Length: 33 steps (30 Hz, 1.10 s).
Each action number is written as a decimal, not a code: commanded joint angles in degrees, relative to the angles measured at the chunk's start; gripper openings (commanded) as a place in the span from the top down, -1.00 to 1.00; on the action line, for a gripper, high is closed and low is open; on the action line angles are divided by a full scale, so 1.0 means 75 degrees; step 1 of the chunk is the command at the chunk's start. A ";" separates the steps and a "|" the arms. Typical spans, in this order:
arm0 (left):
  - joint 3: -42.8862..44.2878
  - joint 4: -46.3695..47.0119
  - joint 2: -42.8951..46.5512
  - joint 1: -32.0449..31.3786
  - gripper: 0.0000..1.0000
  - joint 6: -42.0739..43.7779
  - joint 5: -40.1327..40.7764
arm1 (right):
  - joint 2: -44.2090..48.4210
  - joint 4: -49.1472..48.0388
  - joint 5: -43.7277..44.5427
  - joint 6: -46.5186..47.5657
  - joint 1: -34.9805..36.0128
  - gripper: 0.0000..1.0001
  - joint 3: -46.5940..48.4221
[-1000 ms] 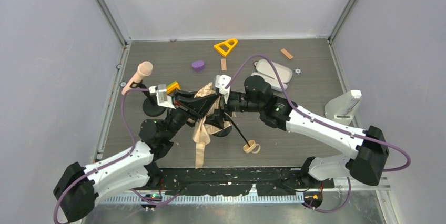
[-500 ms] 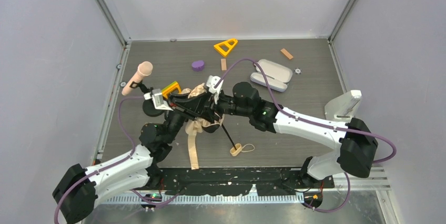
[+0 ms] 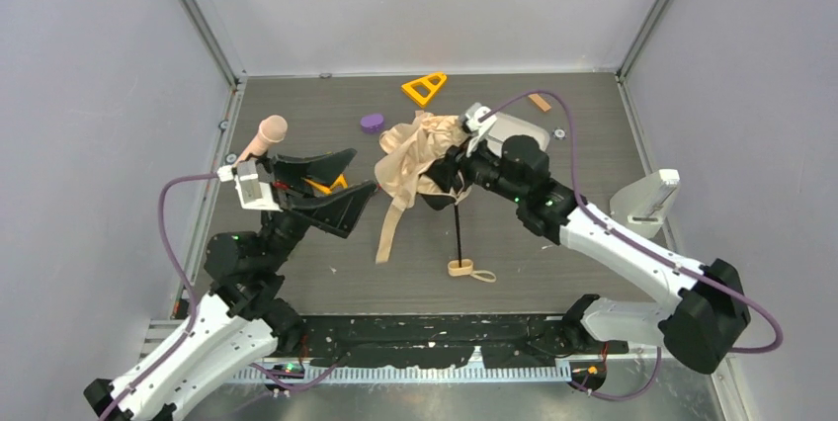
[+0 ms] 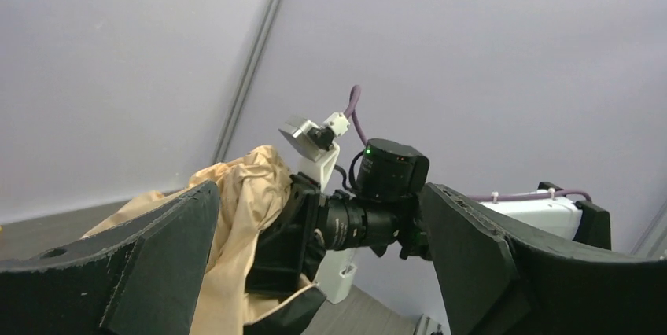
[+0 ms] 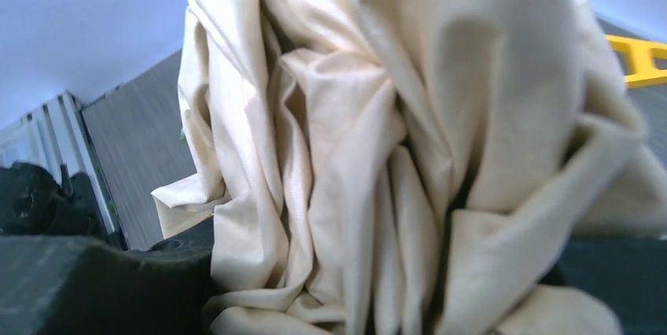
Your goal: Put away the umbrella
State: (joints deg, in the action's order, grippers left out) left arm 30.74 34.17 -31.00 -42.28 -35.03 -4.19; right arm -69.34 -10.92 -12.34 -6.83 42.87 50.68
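The umbrella [image 3: 413, 152] is a bunch of pale beige fabric, with a thin black shaft [image 3: 459, 231] running down to a tan handle [image 3: 460, 267] and its wrist loop by the table. My right gripper [image 3: 444, 170] is shut on the bunched canopy and holds it up. In the right wrist view the fabric [image 5: 370, 154] fills the frame, and a dark finger [image 5: 79, 280] shows on each side of it. My left gripper [image 3: 364, 170] stands wide open to the left of the umbrella, apart from it. Through its fingers I see the canopy [image 4: 236, 201] and the right wrist.
A pink-headed microphone [image 3: 265, 134] stands at the left, with a yellow piece [image 3: 322, 184] under my left gripper. At the back lie a yellow triangle [image 3: 423, 87], a purple piece [image 3: 372, 123], a wooden block [image 3: 539, 101] and a lavender-grey case [image 3: 522, 127]. A white holder [image 3: 647, 199] stands at the right.
My left gripper opened, let go of the umbrella and pulled back to the left. My right gripper shut on the canopy and carried the umbrella back and to the right.
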 commanded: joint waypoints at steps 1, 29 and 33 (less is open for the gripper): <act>0.0415 -0.1437 0.0052 0.0547 -0.99 0.0650 -0.1613 | 0.0796 -0.0047 -0.0385 -0.0491 -0.0477 0.88 0.0273; -0.0814 0.1296 -0.2223 0.1469 -0.41 -0.0872 -0.7688 | 0.2154 0.0925 -0.3698 -0.1373 -0.1193 0.88 0.1612; -0.0769 0.1185 -0.2206 0.1384 -0.24 -0.0931 -0.7791 | 0.2214 0.1283 -0.3532 -0.1096 -0.1204 0.88 0.1756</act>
State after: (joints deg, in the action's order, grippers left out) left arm 24.21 38.76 -48.27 -31.22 -39.81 -58.76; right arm -54.63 -0.27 -39.22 -16.56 34.11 59.57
